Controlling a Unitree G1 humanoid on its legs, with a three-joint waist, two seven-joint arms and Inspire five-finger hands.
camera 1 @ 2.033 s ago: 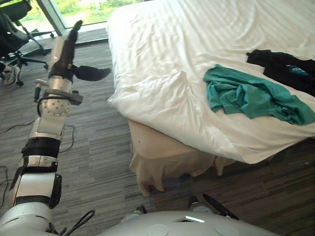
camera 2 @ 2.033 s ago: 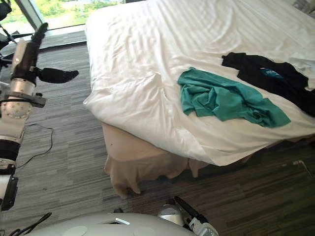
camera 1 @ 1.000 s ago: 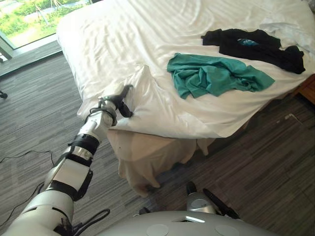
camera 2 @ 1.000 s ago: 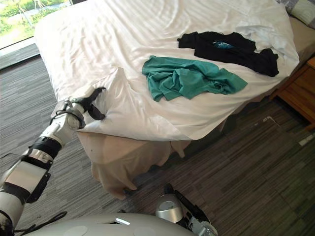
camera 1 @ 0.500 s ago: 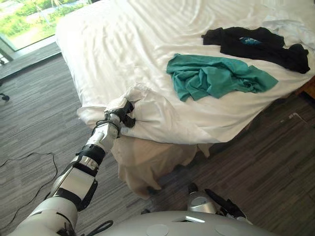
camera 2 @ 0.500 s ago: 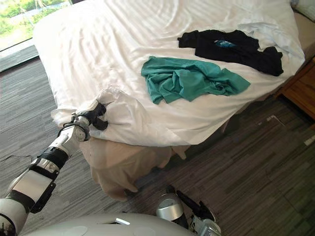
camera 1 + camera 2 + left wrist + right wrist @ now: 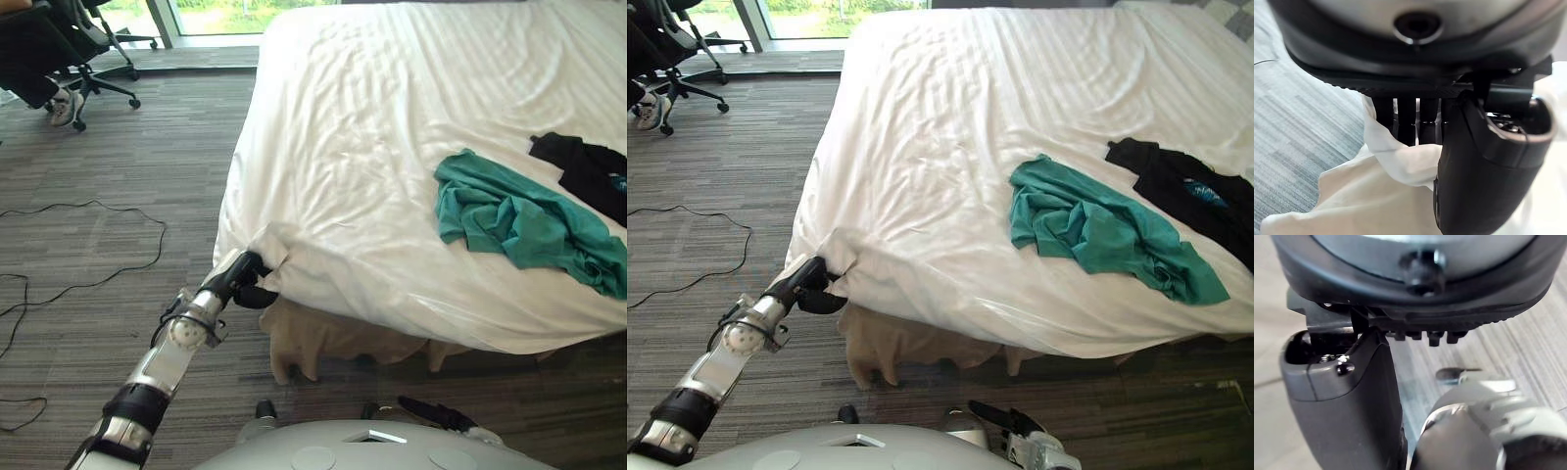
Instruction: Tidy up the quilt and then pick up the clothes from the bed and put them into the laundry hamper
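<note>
Pulled outward since half a second ago: the folded-back quilt corner (image 7: 272,245) is drawn down to the bed's lower-left edge, and the flap that stood bunched above it is gone. The camera has also swung, so the shift of the whole frame is not the bed moving.

Upper left: office chair (image 7: 93,54), well apart from the bed. Grey floor (image 7: 118,196) between chair and bed gives wide room for the arm on that side.

Lower left of centre: left robot hand (image 7: 243,281) is closed on the quilt corner; in the wrist view its fingers (image 7: 1406,122) curl over a fold of white cloth. The beige bed skirt (image 7: 323,338) is exposed below.

Centre: quilt (image 7: 392,147) lies mostly flat with light creases. Judgement: tidying is nearly done.

Bottom centre: right robot hand (image 7: 1347,406) is idle, relaxed, holding nothing.

Right: teal shirt (image 7: 509,215) is crumpled on the quilt near the lower edge, an easy reach. Black garment (image 7: 588,171) lies just beyond it at the frame's right edge. Neither has been picked up yet.
</note>
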